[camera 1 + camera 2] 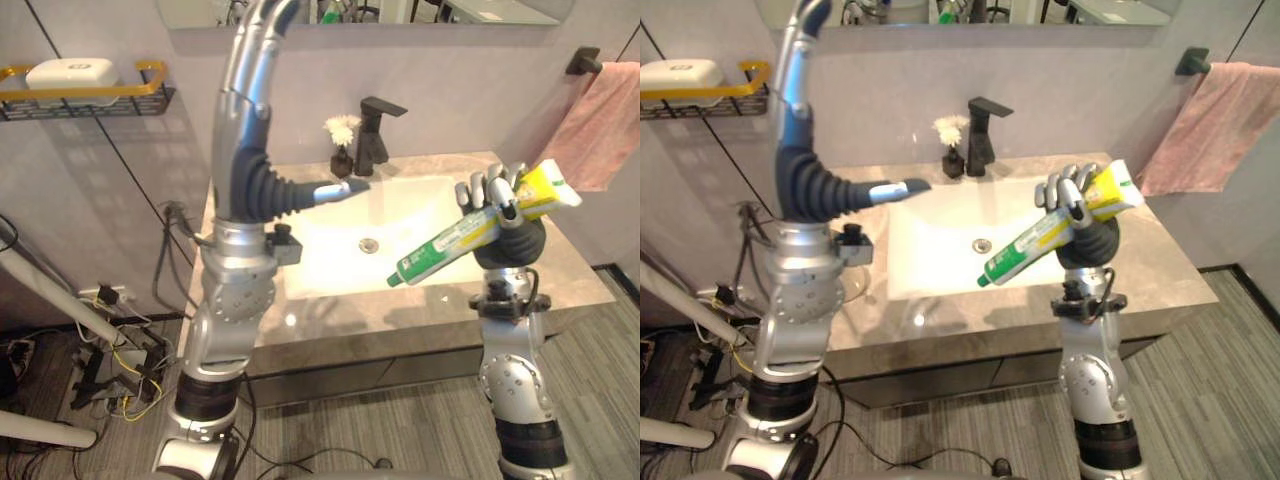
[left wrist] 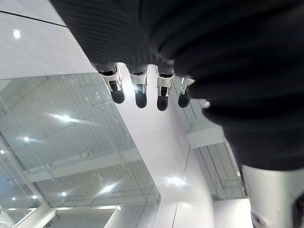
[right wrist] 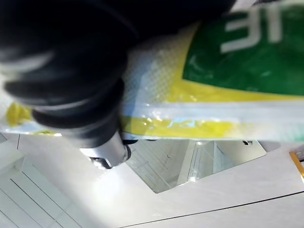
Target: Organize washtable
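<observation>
I look down on a washstand with a grey-brown stone counter (image 1: 570, 275) and a white sink (image 1: 420, 205) set into it. A black tap (image 1: 375, 135) stands at the back edge, with a small dark vase of white flowers (image 1: 342, 148) just beside it on my left. A pale wall (image 1: 470, 90) runs behind, with the lower edge of a mirror (image 1: 480, 10) above. On the left wall hangs a wire shelf (image 1: 150, 82) with a gold rail, holding a white box (image 1: 70, 72). A pink towel (image 1: 600, 130) hangs at the right. The floor (image 1: 400, 410) is grey and striped.

My right hand (image 1: 510, 242) is raised over the right side of the counter, fingers curled round a green and yellow toothpaste tube (image 1: 450, 245). The tube tilts, its cap end lower and over the sink, clear of the counter. My left hand (image 1: 258, 185) is lifted high at the left, fingers straight and upward, holding nothing.

The counter's strips on the right side of the sink and along its front edge are bare; on the left strip stands something round, mostly hidden behind my left arm.
</observation>
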